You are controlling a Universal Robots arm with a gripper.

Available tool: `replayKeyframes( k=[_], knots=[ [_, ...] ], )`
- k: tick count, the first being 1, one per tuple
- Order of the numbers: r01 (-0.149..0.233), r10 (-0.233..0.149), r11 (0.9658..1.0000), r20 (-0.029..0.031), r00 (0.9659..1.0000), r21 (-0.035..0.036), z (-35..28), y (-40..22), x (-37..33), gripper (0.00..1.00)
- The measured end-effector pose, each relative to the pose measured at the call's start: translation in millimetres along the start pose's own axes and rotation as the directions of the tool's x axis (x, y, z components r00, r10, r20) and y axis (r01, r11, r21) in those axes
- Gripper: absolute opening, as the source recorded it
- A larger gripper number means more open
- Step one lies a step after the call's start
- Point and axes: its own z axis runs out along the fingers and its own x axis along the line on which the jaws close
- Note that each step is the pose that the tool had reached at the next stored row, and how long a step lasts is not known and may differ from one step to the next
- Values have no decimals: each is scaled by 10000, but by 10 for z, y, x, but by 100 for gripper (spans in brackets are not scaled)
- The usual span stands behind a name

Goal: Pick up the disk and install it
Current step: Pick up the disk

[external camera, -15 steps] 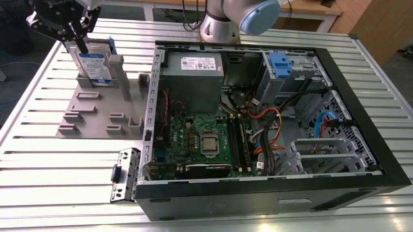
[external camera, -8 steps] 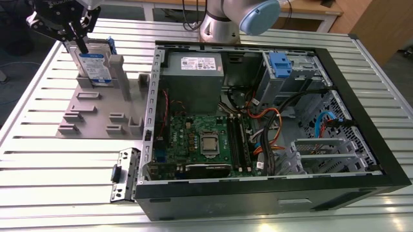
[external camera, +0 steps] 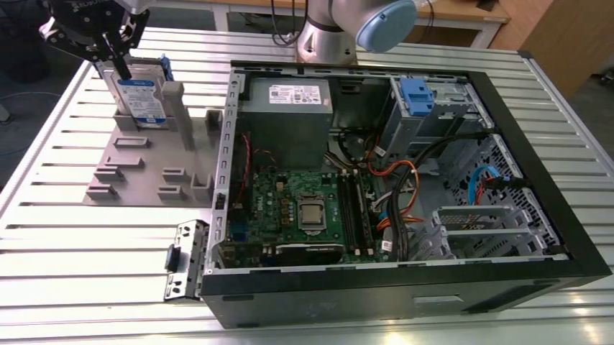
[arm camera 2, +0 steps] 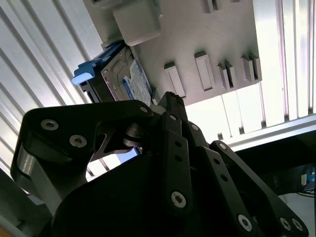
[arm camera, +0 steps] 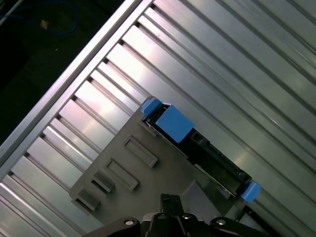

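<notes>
Watching from my remote station, I take the open computer case (external camera: 384, 295) as my landmark; it lies on its side on the slatted metal table (external camera: 57, 237). Outside the case, toward the exterior view's left, a grey fixture plate (external camera: 144, 162) with raised blocks and slots lies just beside the case's left wall. The disk (external camera: 142, 97) stands upright on edge in a slot at the far end of that plate, outside the case. Its white-and-blue label faces the camera and its blue bracket shows along one edge. The gripper (external camera: 123, 72) hangs above the disk, its black tip reaching down across the upper part of the label.

In the second wrist view the gripper (arm camera 2: 165, 96) shows close beside the disk (arm camera 2: 131, 81). In the first wrist view the disk (arm camera: 197, 143) appears edge-on from above, seated in the fixture plate (arm camera: 123, 168). The claw is fully shut, and it does not have hold of the disk.

Inside the case, nearest its left wall, sit a grey power supply (external camera: 287, 115) and, nearer the camera, a green motherboard (external camera: 298, 205). Further toward the exterior view's right, a blue plastic clip (external camera: 415, 93) tops a drive bay inside the case. The arm's base (external camera: 331, 32) stands just behind the case's far wall.
</notes>
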Motion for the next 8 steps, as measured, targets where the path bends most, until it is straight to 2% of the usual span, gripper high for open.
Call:
replayKeyframes(
  k=[8],
  knots=[
    [139,-139,9999,-3,9999,-4,-1,0,0,10]
  ],
)
